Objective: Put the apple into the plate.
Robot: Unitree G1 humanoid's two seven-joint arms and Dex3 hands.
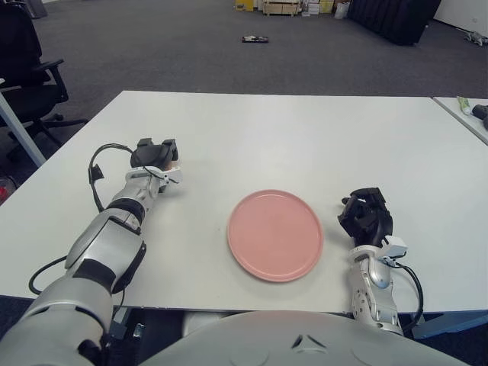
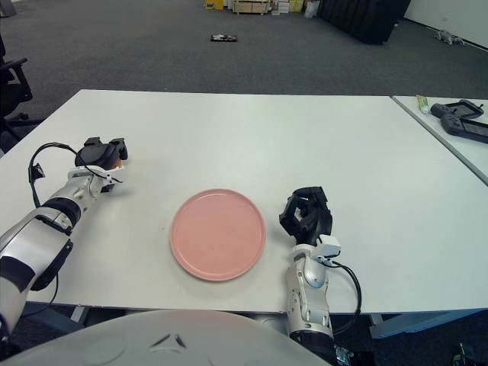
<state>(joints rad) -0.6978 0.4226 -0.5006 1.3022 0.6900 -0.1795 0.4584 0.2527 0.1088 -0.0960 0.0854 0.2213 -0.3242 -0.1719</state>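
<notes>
white table (image 1: 252, 137), pink plate (image 1: 275, 234), left robot hand (image 1: 156, 157) clutching apple (image 2: 116, 162), right robot hand (image 1: 366, 215) curled, grey carpet (image 1: 152, 53)

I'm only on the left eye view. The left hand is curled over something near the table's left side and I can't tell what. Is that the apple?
Observer: Probably. In the right eye view a small orange-red patch, likely the apple, peeks out under the left hand, on the side facing the plate.
Operator: Okay. Something black is cut off at my right edge. What is it?
Observer: A pair of black handheld devices lying on the side table, well away from the curled, empty right hand.
</notes>
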